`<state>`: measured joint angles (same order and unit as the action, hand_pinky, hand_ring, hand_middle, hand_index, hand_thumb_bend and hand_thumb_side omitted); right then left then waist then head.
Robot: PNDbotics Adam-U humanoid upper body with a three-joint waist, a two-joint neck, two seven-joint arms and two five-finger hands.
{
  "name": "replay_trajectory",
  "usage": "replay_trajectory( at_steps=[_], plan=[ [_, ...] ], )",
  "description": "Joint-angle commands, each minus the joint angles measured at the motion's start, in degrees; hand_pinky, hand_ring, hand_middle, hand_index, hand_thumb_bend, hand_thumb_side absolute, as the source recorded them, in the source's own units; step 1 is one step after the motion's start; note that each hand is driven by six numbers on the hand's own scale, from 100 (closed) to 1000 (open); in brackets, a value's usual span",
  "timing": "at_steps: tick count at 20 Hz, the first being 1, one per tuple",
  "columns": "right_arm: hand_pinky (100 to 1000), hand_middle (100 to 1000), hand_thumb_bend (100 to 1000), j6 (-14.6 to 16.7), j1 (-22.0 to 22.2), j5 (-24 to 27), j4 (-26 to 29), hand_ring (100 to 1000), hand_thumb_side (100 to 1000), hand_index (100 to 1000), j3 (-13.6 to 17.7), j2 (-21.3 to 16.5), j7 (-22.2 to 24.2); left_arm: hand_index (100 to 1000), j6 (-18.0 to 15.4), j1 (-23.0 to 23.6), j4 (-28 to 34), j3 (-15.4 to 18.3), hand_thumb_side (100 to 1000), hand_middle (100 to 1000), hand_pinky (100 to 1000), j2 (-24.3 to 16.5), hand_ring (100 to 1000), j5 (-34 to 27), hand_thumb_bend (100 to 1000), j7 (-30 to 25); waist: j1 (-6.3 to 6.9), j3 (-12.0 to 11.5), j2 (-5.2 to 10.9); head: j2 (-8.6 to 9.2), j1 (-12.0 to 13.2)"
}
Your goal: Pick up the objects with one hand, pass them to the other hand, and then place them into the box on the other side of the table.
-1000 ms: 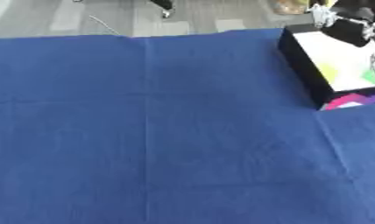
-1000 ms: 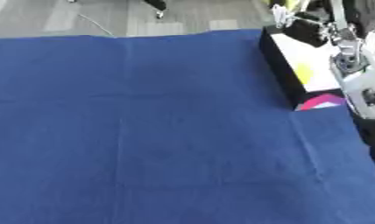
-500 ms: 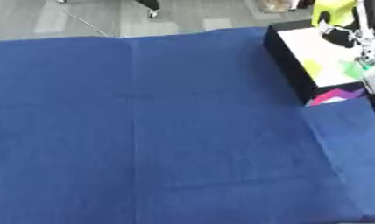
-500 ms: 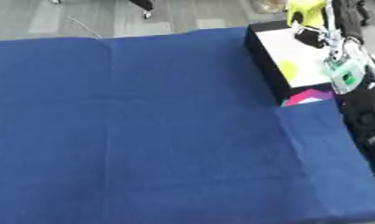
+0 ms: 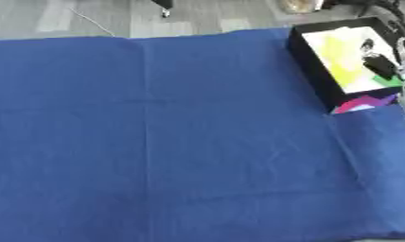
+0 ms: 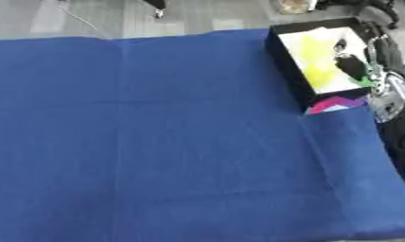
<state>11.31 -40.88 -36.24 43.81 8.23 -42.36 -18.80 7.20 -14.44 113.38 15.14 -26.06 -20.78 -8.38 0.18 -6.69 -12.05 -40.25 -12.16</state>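
A black box (image 5: 309, 71) stands at the table's far right, with a white inside. In it lie yellow-green things (image 6: 315, 61) that I cannot make out further. My right hand (image 6: 352, 66) hangs dark over the box's right half, just above those things. Its silver and black forearm (image 6: 390, 94) comes in along the right edge. Whether the hand holds anything is not visible. My left hand is in neither view.
A blue cloth (image 5: 172, 142) covers the whole table, creased in a cross through the middle. The box's near corner carries a pink and purple patch (image 5: 363, 103). Grey floor and a dark stand foot (image 5: 162, 4) lie beyond the far edge.
The yellow-green thing held high above the box's far edge no longer shows there. My right hand has come down over the box's inside. The whole picture has also shifted.
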Motion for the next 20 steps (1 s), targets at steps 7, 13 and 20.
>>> replay_trajectory(
  at_steps=[7, 13, 20],
  plan=[
    [945, 928, 100, 1.03, 9.61, 15.21, 30.96, 970, 662, 1000, 6.12, -0.68, -7.49, 761, -0.32, 0.05, 1.21, 2.11, 971, 581, 728, 0.98, 625, 4.02, 164, 2.47, 0.10, 1.00, 1.32, -0.81, 5.77],
    [896, 876, 100, 3.76, 20.45, 27.83, 56.74, 880, 541, 1000, 7.06, 8.01, -5.47, 763, -4.23, 0.46, 1.21, 3.04, 941, 589, 731, 3.44, 633, 8.54, 146, 5.91, 0.53, 2.21, 1.56, -1.26, 12.98],
    [890, 854, 100, 5.45, 28.07, 29.56, 70.51, 862, 584, 1000, 4.45, 16.18, 2.44, 765, -9.43, 0.80, 1.21, 2.55, 928, 598, 735, 6.84, 644, 14.30, 100, 8.25, 0.75, 3.05, 1.98, -3.65, 16.89]
  ],
)
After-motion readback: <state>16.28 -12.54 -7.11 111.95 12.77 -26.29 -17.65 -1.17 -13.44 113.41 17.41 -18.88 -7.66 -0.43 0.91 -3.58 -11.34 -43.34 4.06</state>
